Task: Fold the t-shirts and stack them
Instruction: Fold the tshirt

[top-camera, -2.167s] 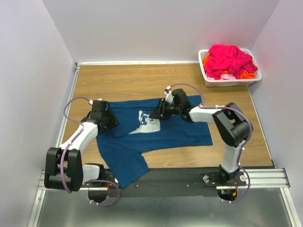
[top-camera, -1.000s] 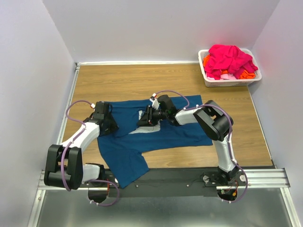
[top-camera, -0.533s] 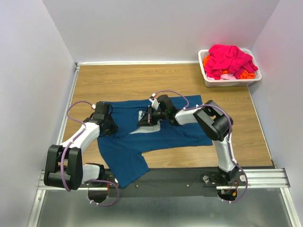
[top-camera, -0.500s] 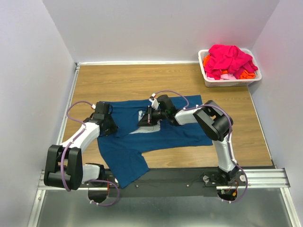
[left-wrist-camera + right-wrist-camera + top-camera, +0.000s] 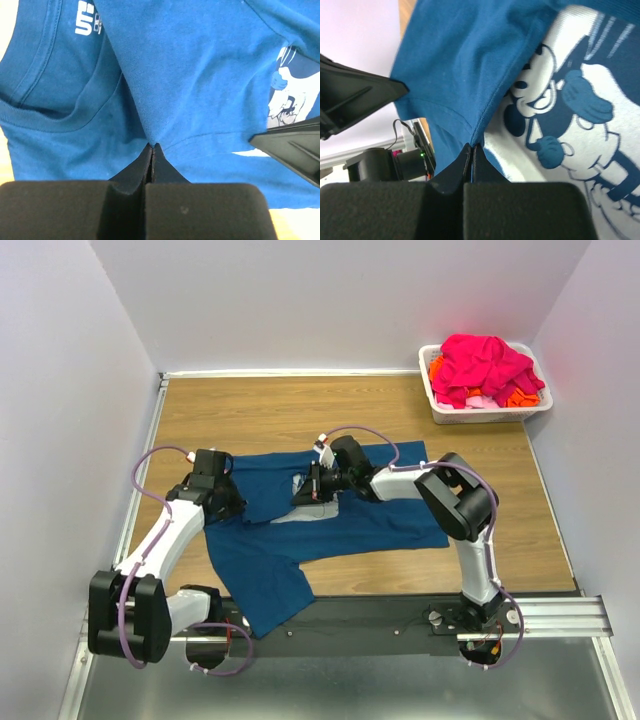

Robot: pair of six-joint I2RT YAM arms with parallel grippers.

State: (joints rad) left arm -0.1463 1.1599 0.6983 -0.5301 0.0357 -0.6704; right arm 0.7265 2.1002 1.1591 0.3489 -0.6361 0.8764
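A dark teal-blue t-shirt [image 5: 350,525] lies spread on the wooden table [image 5: 280,410], partly folded over, one sleeve hanging toward the near edge. My left gripper [image 5: 238,507] is shut on a pinched ridge of the shirt's cloth [image 5: 150,100] just below the collar [image 5: 45,107]. My right gripper [image 5: 302,497] is shut on a hemmed fold of the same shirt [image 5: 465,65], right beside the pale cartoon print [image 5: 570,100]. The two grippers hold the fold about a hand's width apart. Magenta-pink t-shirts [image 5: 485,362] and orange ones [image 5: 518,396] are piled at the back right.
A white plastic basket [image 5: 487,414] holding the pink and orange shirts stands in the back right corner. Pale walls close in the table on three sides. A metal rail [image 5: 560,615] carrying the arm bases runs along the near edge.
Both grippers have closed on the teal shirt's fold. The left gripper has since shifted slightly up and left, and the right arm's elbow has moved a little to the right.
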